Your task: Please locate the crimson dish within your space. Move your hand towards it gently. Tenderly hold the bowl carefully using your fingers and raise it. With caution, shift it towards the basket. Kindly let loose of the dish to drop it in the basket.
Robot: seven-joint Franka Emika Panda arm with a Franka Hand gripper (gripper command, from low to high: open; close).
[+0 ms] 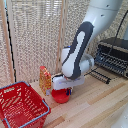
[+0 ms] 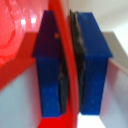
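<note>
One red bowl (image 1: 61, 96) sits on the desk (image 1: 95, 107) directly under my claw (image 1: 65, 91). In the wrist view the two blue fingers (image 2: 50, 60) are clenched on the bowl's thin rim, one inside and one outside. The basket (image 1: 22, 105) lies just beside it, toward the exterior view's left; next I must lift the bowl. The arm hides only the top of the bowl; the orange packet (image 1: 45, 79) behind appears clear of it.
</note>
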